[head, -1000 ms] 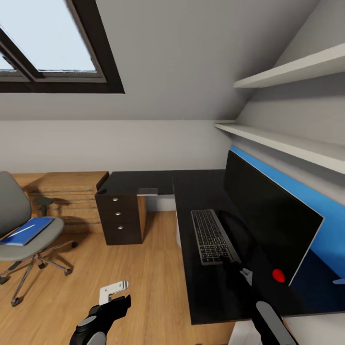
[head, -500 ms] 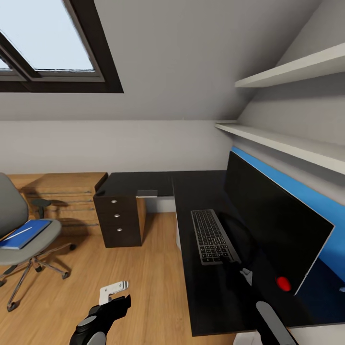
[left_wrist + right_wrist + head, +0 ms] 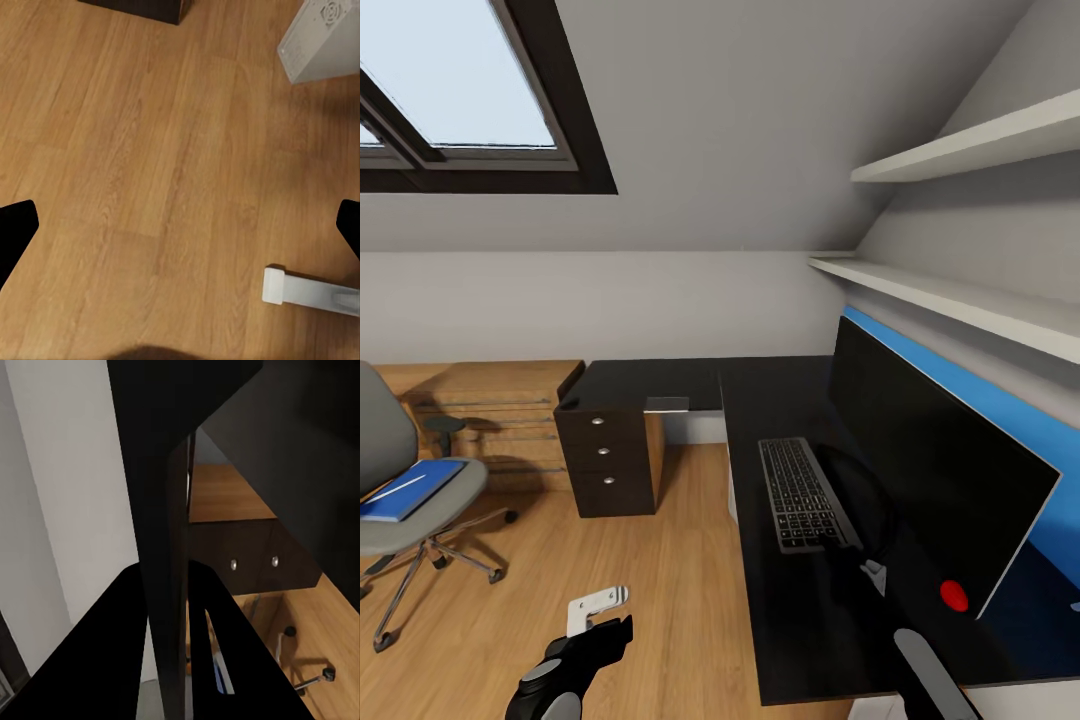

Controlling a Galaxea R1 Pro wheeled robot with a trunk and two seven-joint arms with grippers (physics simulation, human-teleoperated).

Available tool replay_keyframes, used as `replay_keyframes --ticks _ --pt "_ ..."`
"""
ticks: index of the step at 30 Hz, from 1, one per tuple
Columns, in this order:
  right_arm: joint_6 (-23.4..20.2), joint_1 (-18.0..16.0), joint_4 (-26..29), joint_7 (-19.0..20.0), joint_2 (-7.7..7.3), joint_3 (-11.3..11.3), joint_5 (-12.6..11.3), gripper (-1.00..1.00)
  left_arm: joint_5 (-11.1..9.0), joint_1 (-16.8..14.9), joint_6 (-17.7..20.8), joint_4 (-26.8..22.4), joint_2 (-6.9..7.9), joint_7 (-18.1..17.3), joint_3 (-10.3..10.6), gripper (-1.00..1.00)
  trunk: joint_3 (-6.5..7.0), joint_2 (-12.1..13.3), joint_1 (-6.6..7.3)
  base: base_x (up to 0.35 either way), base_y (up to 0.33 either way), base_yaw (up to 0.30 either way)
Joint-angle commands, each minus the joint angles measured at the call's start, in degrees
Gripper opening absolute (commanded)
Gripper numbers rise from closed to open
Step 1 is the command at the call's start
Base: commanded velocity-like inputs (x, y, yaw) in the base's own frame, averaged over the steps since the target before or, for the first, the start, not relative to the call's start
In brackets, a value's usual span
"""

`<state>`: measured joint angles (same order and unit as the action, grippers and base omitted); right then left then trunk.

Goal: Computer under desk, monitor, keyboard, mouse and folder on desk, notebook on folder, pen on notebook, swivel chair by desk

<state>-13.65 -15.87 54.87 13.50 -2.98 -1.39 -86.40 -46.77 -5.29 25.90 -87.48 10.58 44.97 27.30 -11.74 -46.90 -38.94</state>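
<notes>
Soft even daylight from skylight [image 3: 460, 90], faint shadows, glossy desk [image 3: 800, 600] reflections, sharp render

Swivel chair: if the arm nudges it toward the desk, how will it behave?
The swivel chair stands on casters on smooth wooden floor, so it would likely roll easily and may drift. Its seat probably turns on the column, so an off-centre push may spin it. The folder lies loose on the seat and might slide.

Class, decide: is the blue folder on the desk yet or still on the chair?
Still on the chair. The folder lies flat on the chair's grey seat, well away from the desk.
</notes>
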Motion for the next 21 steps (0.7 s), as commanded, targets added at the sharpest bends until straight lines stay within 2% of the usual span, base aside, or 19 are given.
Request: replay_keyframes --ticks 1,8,9,21 --pt "-0.14 -0.04 -0.02 0.13 -0.03 -0.11 -0.70 -1.00 -0.33 -0.07 0.11 -0.07 0.05 0.49 0.12 1.00 -0.08 -0.07 -0.01 0.000 0.000 0.000" --pt "-0.14 -0.04 -0.02 -1.09 -0.02 -0.10 -0.78 -1.00 -0.24 -0.07 0.13 -0.08 0.09 0.63 0.12 1.00 -0.08 -0.07 -0.01 0.000 0.000 0.000" --pt "-0.14 -0.04 -0.02 -1.14 -0.01 -0.10 -0.78 1.00 -0.24 -0.07 0.13 -0.08 0.09 0.64 0.12 1.00 -0.08 -0.07 -0.01 0.000 0.000 0.000" --pt "-0.07 -0.04 0.03 -1.11 -0.01 -0.11 -0.83 1.00 -0.18 -0.07 0.12 -0.08 0.09 0.65 0.12 1.00 -0.08 -0.07 -0.01 0.000 0.000 0.000"
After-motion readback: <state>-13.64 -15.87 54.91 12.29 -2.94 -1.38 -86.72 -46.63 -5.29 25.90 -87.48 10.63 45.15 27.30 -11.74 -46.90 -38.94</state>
